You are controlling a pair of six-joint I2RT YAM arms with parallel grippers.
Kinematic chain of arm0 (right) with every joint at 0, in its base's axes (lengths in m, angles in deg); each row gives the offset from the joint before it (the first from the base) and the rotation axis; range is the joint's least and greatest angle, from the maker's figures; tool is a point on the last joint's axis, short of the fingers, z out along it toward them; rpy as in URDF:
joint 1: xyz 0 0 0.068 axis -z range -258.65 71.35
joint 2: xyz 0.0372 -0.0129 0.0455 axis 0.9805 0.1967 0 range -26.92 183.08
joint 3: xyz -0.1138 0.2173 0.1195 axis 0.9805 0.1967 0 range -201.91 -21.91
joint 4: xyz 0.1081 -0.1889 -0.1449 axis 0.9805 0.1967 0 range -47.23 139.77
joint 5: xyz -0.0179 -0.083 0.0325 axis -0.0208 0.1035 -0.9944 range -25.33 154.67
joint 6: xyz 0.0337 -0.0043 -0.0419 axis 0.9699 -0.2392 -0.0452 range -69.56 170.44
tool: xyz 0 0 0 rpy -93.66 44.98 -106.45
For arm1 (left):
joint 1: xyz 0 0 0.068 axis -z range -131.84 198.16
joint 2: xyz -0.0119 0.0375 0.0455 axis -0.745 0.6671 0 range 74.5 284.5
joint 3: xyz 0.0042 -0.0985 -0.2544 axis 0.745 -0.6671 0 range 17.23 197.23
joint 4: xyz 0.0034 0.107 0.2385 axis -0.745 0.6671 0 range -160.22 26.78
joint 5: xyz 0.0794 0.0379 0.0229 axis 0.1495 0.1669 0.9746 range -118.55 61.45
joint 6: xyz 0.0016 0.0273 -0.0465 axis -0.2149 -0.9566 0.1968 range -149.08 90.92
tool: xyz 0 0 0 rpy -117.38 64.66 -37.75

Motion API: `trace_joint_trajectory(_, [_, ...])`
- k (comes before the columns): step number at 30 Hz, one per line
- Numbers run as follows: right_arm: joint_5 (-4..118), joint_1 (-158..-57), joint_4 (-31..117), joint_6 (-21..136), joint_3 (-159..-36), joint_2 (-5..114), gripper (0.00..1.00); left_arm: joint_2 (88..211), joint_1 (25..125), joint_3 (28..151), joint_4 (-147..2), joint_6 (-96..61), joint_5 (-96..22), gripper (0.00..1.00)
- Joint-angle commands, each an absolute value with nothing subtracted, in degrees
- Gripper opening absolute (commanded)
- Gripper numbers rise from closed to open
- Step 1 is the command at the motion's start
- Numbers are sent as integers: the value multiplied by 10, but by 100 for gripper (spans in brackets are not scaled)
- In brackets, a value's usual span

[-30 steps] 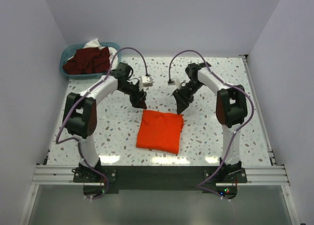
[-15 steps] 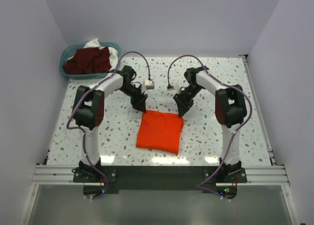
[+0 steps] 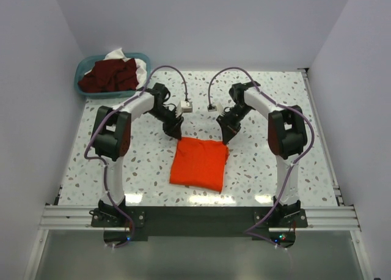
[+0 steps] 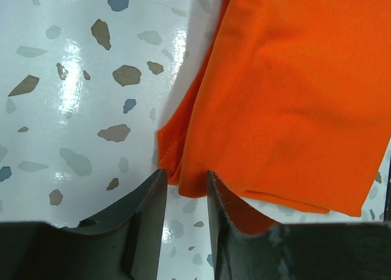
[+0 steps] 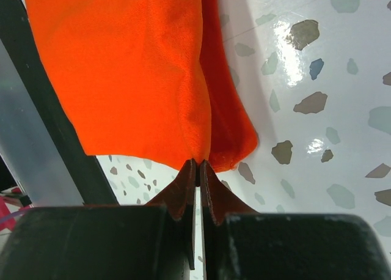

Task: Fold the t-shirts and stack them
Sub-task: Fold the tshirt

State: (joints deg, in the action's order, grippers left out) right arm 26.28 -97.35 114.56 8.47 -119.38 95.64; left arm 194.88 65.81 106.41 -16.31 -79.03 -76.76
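Since the coming fold is judged to turn on the far edge of the bright orange-red folded cloth t-shirt [image 3: 200, 164], that edge is what should be noted. It runs left to right between the two grippers. From them the shirt's body lies towards the arm bases, its slightly longer axis running near to far with a small tilt.

The shirt is laid flat at the middle of the speckled white terrazzo table [image 3: 287, 170]. The left gripper [image 3: 175, 132] is set at the far left corner and the right gripper [image 3: 227, 135] at the far right corner, so each arm is nearest its own corner and neither is favoured.

In the left wrist view the dark fingers [image 4: 143, 213] are seen parted by a narrow gap, with the cloth's corner lying just into that gap and not pinched. In the right wrist view the fingers [image 5: 220, 200] are brought together to a thin slit right at the folded hem (whether any cloth is caught in it cannot be told). Both arms are reached forward and bowed inward, with the wrists pitched down to the table.

Other shirts, dark maroon cloth [image 3: 110, 76] and some white cloth [image 3: 122, 52], are heaped in the teal plastic basket [image 3: 82, 87] at the far left corner, well apart from both grippers.
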Motion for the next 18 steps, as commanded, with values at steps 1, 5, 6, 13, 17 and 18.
trace_joint_trajectory(1, [264,-971,1150,71,-1211,937,0,1953,659,1067,-169,-794,-782,36])
trace_joint_trajectory(5, [273,-968,1152,68,-1211,927,0,1947,658,1080,-135,-812,-787,11])
trace_joint_trajectory(6, [277,-965,1155,68,-1212,924,0,1938,657,1081,-132,-815,-789,3])
trace_joint_trajectory(13, [303,-937,1163,44,-1200,907,0,1886,639,1077,-156,-784,-804,0])
trace_joint_trajectory(17, [322,-927,1130,48,-1184,910,0,1883,638,1096,-187,-756,-803,0])
trace_joint_trajectory(18, [329,-925,1121,51,-1182,916,0,1890,638,1098,-195,-748,-799,0])
